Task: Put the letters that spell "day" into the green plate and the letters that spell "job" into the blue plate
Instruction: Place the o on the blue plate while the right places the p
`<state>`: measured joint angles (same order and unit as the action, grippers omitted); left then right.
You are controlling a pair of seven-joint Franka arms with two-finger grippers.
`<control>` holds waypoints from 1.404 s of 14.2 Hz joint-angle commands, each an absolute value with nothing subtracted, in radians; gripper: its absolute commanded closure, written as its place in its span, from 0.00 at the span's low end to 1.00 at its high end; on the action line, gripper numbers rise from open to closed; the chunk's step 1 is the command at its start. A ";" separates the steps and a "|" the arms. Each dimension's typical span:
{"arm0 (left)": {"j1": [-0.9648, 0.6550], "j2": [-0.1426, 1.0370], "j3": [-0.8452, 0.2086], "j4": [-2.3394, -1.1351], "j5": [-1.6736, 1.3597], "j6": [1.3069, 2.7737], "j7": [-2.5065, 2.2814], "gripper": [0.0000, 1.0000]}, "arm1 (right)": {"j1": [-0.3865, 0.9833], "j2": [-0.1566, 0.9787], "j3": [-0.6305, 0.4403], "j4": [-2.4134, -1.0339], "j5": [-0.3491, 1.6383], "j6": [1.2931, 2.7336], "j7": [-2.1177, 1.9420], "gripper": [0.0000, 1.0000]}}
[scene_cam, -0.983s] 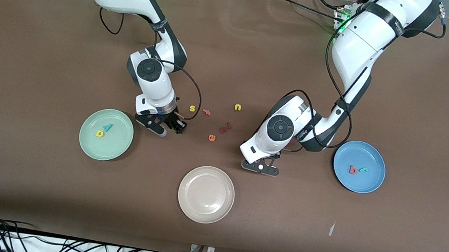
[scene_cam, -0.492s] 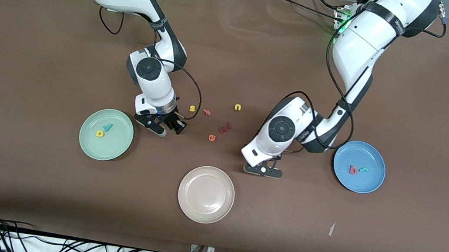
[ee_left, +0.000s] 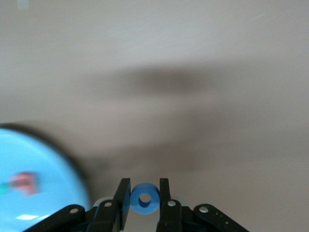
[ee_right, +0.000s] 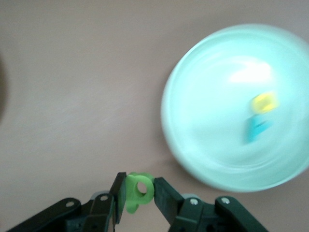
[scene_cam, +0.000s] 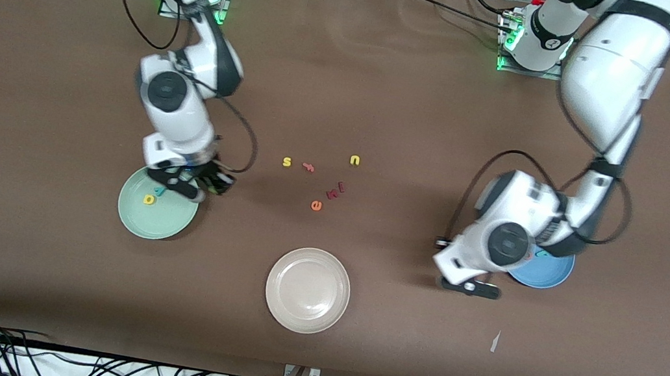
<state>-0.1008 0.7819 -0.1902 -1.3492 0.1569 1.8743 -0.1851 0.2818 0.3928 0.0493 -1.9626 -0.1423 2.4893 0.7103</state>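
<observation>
Front view hides both grips; left hand (ee_left: 145, 199) clamps "o" (ee_left: 145, 198), right hand (ee_right: 140, 189) seemingly "a" (ee_right: 138, 189).

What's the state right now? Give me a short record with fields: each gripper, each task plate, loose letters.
left gripper: shut on the blue "o", beside the blue plate
right gripper: shut on the green "a", at the green plate's rim
green plate holds: yellow "d", teal "y"
blue plate holds: red "b", teal "j"
loose letters: six, mid-table

Txt: loose toy letters on table | s (scene_cam: 287, 161) | u (scene_cam: 354, 160) | e (scene_cam: 316, 206)
</observation>
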 commanded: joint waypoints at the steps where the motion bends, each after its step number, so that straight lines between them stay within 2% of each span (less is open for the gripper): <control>1: 0.018 0.759 -0.190 -1.368 0.181 1.772 0.070 1.00 | 0.158 0.356 0.066 -2.020 -0.140 2.490 0.482 0.72; 2: 0.050 0.759 -0.190 -1.371 0.242 1.764 0.151 1.00 | 0.123 0.359 0.066 -2.020 -0.137 2.490 0.422 0.69; 4: 0.098 0.772 -0.190 -1.379 0.311 1.764 0.248 1.00 | 0.103 0.362 0.066 -2.022 -0.135 2.490 0.400 0.37; 5: 0.116 0.775 -0.189 -1.381 0.313 1.764 0.258 0.69 | 0.103 0.362 0.066 -2.022 -0.120 2.490 0.403 0.21; 6: 0.130 0.775 -0.189 -1.379 0.311 1.766 0.258 0.18 | 0.103 0.362 0.067 -2.020 -0.089 2.490 0.403 0.02; 7: 0.135 0.767 -0.189 -1.379 0.308 1.764 0.241 0.00 | 0.104 0.361 0.067 -2.019 -0.066 2.488 0.402 0.00; 10: 0.138 0.758 -0.190 -1.364 0.298 1.764 0.097 0.00 | 0.104 0.338 0.104 -2.008 -0.057 2.473 0.419 0.00; 11: 0.138 0.752 -0.189 -1.362 0.298 1.764 0.037 0.00 | 0.104 0.328 0.113 -1.984 -0.057 2.426 0.426 0.00; 15: 0.190 0.678 -0.179 -1.362 0.296 1.763 -0.002 0.00 | 0.107 0.299 0.120 -1.754 -0.058 2.072 0.420 0.00; 17: 0.212 0.638 -0.178 -1.362 0.296 1.714 0.000 0.00 | 0.107 0.284 0.118 -1.645 -0.058 1.912 0.408 0.00; 20: 0.251 0.606 -0.183 -1.364 0.250 1.701 0.000 0.00 | 0.107 0.206 0.112 -1.579 -0.054 1.754 0.315 0.00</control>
<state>0.2314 0.6416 -0.1718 -1.3414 0.2732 1.7142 0.0102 0.1080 0.2490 0.1154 -1.6198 -0.0752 1.8521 0.3847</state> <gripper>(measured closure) 0.000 0.000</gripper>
